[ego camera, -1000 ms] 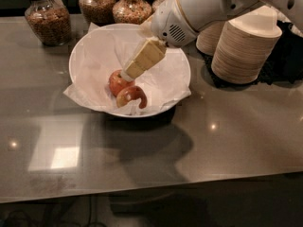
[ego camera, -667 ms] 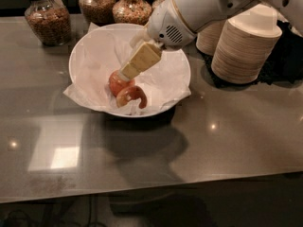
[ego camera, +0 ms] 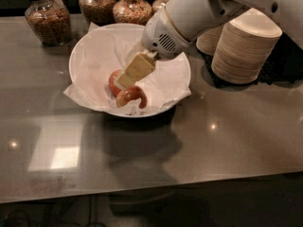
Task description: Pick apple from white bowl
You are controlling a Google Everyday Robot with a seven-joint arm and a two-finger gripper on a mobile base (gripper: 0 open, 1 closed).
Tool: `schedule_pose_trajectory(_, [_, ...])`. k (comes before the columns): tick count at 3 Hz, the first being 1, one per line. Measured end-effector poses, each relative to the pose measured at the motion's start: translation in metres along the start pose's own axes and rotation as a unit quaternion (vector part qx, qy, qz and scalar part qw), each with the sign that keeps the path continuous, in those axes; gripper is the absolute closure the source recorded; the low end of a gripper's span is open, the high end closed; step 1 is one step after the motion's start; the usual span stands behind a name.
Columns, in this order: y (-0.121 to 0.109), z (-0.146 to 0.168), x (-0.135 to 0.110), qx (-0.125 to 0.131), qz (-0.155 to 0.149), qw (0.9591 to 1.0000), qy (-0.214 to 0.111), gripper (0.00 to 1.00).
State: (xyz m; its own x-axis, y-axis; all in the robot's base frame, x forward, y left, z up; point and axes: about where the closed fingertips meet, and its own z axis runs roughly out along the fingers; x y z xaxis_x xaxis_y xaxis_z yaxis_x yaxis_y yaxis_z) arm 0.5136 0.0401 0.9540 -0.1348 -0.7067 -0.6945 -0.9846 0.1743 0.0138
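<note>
The white bowl (ego camera: pixel 85 46), wide and lined with crumpled white paper, sits on the dark table at center left. Two apples lie in its front part. The apple (ego camera: pixel 132 96) is darker red with a pale streaky patch and lies nearer the front rim. A more evenly orange-red apple (ego camera: pixel 113 82) lies just behind and to its left. My gripper (ego camera: pixel 125 81) reaches down into the bowl from the upper right. Its tan tip is right at the two apples, over the orange-red one's right side and just above the darker one.
Tall stacks of tan paper bowls (ego camera: pixel 244 48) stand right of the white bowl, close to my arm. Glass jars of grains (ego camera: pixel 47 20) (ego camera: pixel 132 8) line the back edge. The table's front edge (ego camera: pixel 151 188) runs across the bottom.
My gripper has edged slightly down and left, deeper into the bowl toward the apples. The apples and the bowl have not moved.
</note>
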Motion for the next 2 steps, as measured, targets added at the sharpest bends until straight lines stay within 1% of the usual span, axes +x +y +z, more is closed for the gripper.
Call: schedule_pose_trajectory(2, [-0.001, 0.022, 0.020, 0.004, 0.033, 0.9986, 0.041, 0.28])
